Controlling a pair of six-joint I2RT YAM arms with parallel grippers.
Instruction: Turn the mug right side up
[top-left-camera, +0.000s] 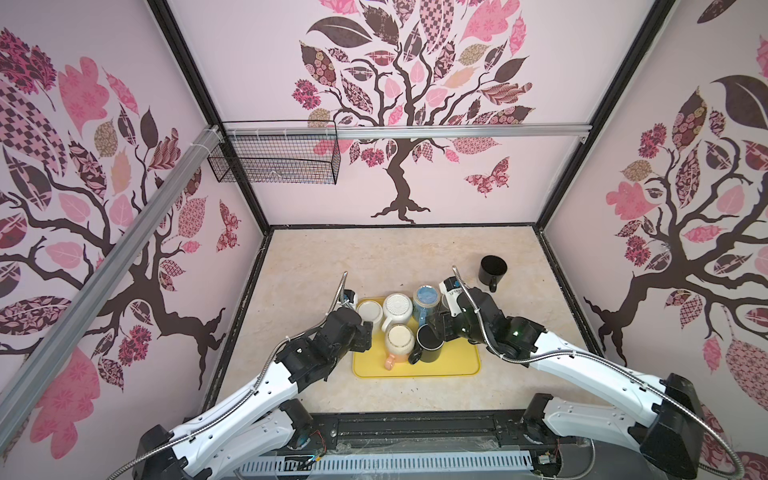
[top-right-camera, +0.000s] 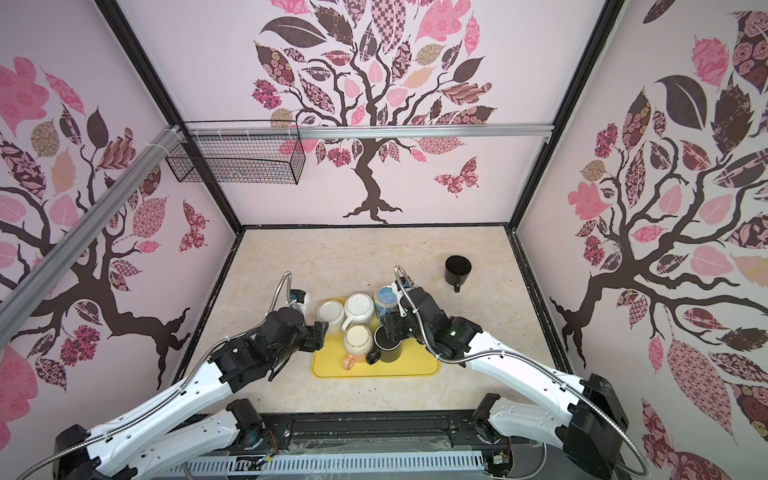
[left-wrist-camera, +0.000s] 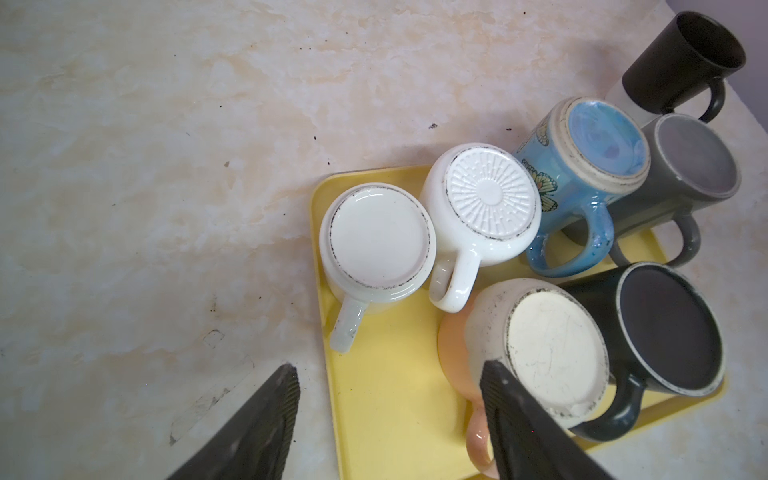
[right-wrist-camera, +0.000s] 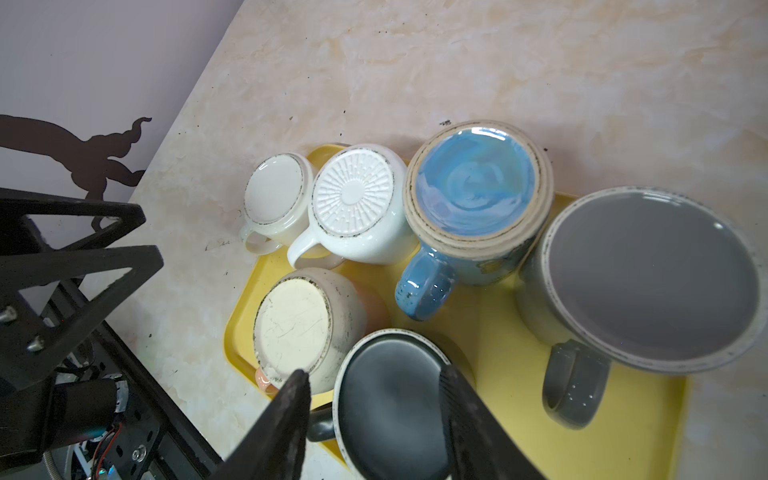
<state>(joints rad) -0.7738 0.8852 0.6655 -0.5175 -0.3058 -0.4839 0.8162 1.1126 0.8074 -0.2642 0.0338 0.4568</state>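
Jaws of right gripper (right-wrist-camera: 374, 374) straddle inverted black mug (right-wrist-camera: 390, 403), grip unclear; left gripper (left-wrist-camera: 390, 370) gapes empty over tray (left-wrist-camera: 374, 424).

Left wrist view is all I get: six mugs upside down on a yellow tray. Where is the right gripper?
Observer: The right gripper hangs over the upside-down black mug on the tray, with its jaws apart on either side of the mug's base.
Operator: How far is that from my left gripper?
Observer: They are close. In a top view only the peach mug stands between the left gripper and that black mug.
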